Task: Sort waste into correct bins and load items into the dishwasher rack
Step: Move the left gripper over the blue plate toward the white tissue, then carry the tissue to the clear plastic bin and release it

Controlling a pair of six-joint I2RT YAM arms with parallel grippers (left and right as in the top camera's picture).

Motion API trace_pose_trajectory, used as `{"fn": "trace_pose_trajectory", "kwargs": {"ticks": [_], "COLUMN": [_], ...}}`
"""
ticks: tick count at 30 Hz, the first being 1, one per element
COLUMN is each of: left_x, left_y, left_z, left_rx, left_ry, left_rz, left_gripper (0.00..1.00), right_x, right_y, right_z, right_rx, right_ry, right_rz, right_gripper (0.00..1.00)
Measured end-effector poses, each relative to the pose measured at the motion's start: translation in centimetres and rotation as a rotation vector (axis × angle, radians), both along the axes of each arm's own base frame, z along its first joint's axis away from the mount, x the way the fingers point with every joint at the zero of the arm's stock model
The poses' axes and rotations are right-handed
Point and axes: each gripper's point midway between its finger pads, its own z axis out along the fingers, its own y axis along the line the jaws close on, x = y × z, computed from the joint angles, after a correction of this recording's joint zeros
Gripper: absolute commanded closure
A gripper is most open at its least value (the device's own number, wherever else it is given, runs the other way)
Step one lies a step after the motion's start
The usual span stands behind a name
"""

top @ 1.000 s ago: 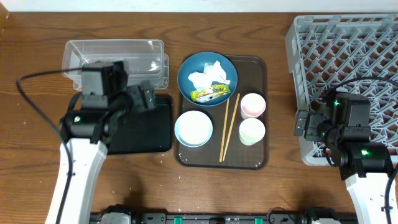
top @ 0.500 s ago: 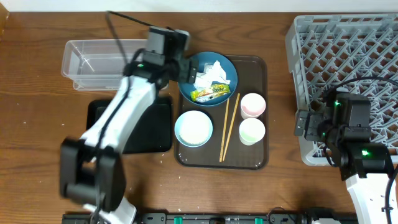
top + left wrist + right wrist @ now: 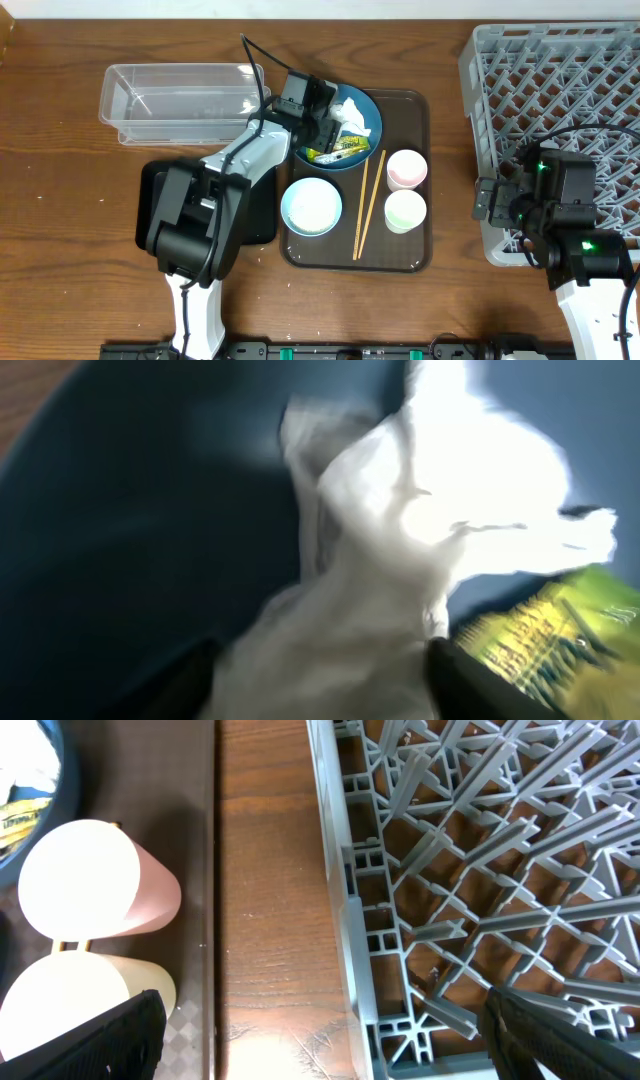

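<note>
Bright even light, soft shadows, left wrist view blurred with tissue (image 3: 450,490) glaring, right wrist sharp

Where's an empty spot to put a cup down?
The grey rack looks bare, and so does the clear tub. Bare table runs between the brown tray and the rack, and left of the tub. The tray is crowded: plate, bowl, pink cup, green cup, chopsticks and the left gripper.

In the left wrist view we get only blur: the tissue (image 3: 400,560) fills it, the wrapper (image 3: 545,635) runs off the right edge, and we cannot tell whether the left tool (image 3: 315,682) pinches anything. Overhead, the left arm (image 3: 250,152) hides part of the plate (image 3: 373,128), and the rack (image 3: 550,33) is cut off at the right.
</note>
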Motion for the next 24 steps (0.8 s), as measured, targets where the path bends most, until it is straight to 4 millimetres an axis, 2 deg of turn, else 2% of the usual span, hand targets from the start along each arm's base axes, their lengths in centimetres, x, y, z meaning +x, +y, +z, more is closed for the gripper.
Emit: {"fn": "trace_pose_trajectory", "kwargs": {"ticks": [4,8,11,13,15,17,19,22,24], "left_x": [0.1,-0.2,-0.4,-0.3,-0.1,0.3,0.7,1.7,2.2], "left_y": [0.1,0.2,0.3,0.5,1.0,2.2,4.1,8.0,10.4], "left_z": [-0.1,-0.2,0.9,3.4,6.9,11.1,14.4,17.5,17.7], "left_rx": [0.001,0.008,0.005,-0.008,-0.023,-0.030,-0.025,0.005,0.028], "left_ry": [0.000,0.007,0.005,-0.029,-0.090,-0.175,-0.247,-0.320,-0.329], "left_rz": [0.004,-0.002,0.003,0.008,0.022,0.062,0.119,0.227,0.288], "left_gripper": [0.92,0.94,0.94,0.94,0.94,0.94,0.94,0.94,0.94], "right_x": [-0.1,-0.1,-0.1,-0.2,-0.2,-0.1,-0.1,-0.2,-0.2], "right_y": [0.0,0.1,0.1,0.1,0.1,0.1,0.1,0.1,0.1], "right_z": [-0.1,-0.1,-0.1,-0.1,-0.1,-0.1,-0.1,-0.1,-0.1], "right_rx": [0.001,0.003,0.003,0.003,0.003,0.003,0.003,0.003,0.003], "right_ry": [0.005,0.007,0.007,0.008,0.008,0.007,0.007,0.008,0.008], "right_rz": [0.001,0.002,0.002,0.002,0.002,0.002,0.002,0.002,0.002], "right_gripper": [0.01,0.01,0.01,0.01,0.01,0.01,0.01,0.01,0.01]}}
